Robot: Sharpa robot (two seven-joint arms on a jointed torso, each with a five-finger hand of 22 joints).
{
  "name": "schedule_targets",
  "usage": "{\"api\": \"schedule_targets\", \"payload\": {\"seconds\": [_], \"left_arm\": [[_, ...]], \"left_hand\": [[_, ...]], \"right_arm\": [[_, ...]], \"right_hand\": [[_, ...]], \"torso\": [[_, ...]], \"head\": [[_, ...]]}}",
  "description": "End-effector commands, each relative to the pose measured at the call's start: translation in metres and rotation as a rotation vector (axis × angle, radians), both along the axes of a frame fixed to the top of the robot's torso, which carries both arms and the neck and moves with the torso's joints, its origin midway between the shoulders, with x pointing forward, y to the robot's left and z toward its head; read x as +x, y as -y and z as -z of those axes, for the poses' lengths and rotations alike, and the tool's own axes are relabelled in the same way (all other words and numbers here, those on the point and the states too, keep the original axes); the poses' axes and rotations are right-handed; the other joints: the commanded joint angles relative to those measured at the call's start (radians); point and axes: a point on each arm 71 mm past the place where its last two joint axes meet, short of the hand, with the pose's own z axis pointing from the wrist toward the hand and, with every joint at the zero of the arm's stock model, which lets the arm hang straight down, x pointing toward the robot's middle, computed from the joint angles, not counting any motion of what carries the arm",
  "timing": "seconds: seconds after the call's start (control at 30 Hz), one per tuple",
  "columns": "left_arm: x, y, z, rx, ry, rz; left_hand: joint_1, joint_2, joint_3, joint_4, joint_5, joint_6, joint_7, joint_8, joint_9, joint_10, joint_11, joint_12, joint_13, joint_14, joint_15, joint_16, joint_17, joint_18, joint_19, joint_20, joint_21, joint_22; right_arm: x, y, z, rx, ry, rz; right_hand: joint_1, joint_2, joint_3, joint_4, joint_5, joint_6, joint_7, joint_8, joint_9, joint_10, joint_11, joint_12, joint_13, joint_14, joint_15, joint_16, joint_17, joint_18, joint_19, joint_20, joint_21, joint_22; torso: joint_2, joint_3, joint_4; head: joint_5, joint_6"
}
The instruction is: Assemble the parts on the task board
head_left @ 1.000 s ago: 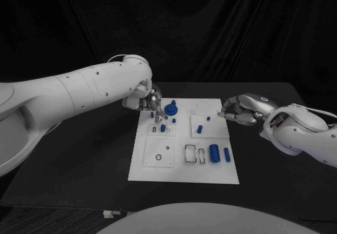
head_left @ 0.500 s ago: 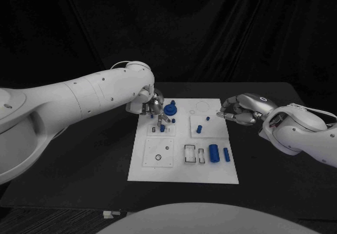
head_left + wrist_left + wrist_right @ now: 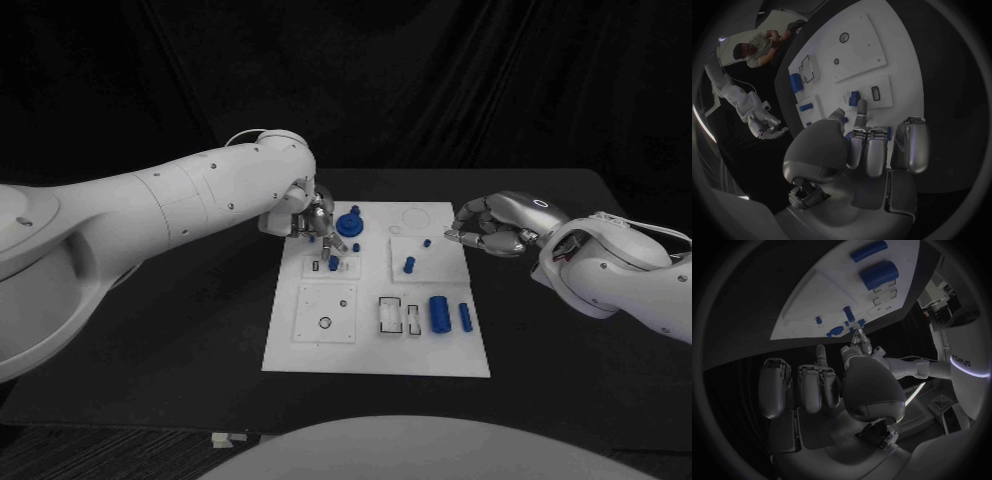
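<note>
Task board is laid mid-bench | left hand is poised over its far-left corner, fingertips apart, just short of a small blue part | right hand is curled empty beside board's far-right edge.

Dim all round, black backdrop swallowing the table edges. Brightest on the task board, lit from above, with faint shadows beside it. Soft sheen on the silver left hand. Strong fisheye bending, dark rims around both wrist circles.
</note>
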Motion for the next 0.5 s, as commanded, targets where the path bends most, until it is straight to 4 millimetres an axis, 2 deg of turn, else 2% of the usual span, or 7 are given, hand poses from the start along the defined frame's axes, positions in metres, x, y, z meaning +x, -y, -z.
{"api": "schedule_targets", "payload": {"seconds": [0.03,0.07,0.1,0.5], "left_arm": [[-0.0002,0.0031,0.0009,-0.024,0.002,-0.003],[-0.0003,0.0033,0.0012,-0.026,0.001,-0.002],[-0.0003,0.0035,0.0015,-0.027,0.000,-0.001],[-0.0005,0.0042,0.0047,-0.019,-0.017,0.004]], "left_hand": [[-0.006,-0.006,0.001,-0.006,0.003,-0.019,-0.003,0.021,0.031,0.104,-0.002,0.003,0.263,0.106,-0.001,0.003,0.264,0.009,-0.007,0.000,-0.005,0.191],[-0.013,-0.007,0.006,-0.010,0.004,-0.037,-0.003,0.046,0.067,0.104,-0.003,0.003,0.263,0.106,0.000,0.003,0.264,0.010,-0.009,-0.001,-0.007,0.191],[-0.014,-0.006,0.006,-0.010,0.004,-0.040,-0.003,0.048,0.072,0.104,-0.003,0.003,0.263,0.106,0.000,0.003,0.264,0.011,-0.011,0.000,-0.010,0.190],[-0.015,-0.004,0.010,-0.011,0.006,-0.039,-0.005,0.054,0.080,0.104,-0.004,0.003,0.263,0.106,0.000,0.003,0.264,0.012,-0.014,0.000,-0.014,0.188]], "right_arm": [[-0.0002,0.0006,0.0003,0.001,0.003,0.016],[-0.0002,0.0006,0.0003,0.001,0.003,0.016],[-0.0001,0.0006,0.0003,0.001,0.003,0.016],[0.0001,0.0010,0.0003,0.000,0.004,0.017]], "right_hand": [[-0.005,0.004,-0.001,0.001,0.003,0.005,0.000,-0.004,-0.001,0.106,0.005,0.003,0.263,0.080,0.007,-0.004,0.147,0.011,0.027,0.010,-0.003,0.204],[-0.005,0.004,-0.001,0.001,0.003,0.005,0.000,-0.004,-0.001,0.106,0.005,0.003,0.263,0.080,0.007,-0.004,0.147,0.011,0.027,0.010,-0.003,0.204],[-0.005,0.004,-0.001,0.001,0.003,0.005,0.000,-0.004,-0.001,0.106,0.005,0.003,0.263,0.080,0.007,-0.004,0.147,0.011,0.027,0.010,-0.003,0.204],[-0.005,0.004,-0.001,0.001,0.003,0.005,0.000,-0.004,-0.001,0.106,0.005,0.003,0.263,0.080,0.007,-0.004,0.147,0.011,0.027,0.010,-0.003,0.204]], "torso": [[-0.001,0.0001,0.0003],[-0.001,0.0000,0.0005],[-0.002,0.0001,0.0002],[-0.001,0.0002,-0.0002]], "head": [[0.000,0.000],[0.000,0.000],[0.000,0.000],[-0.001,0.000]]}}
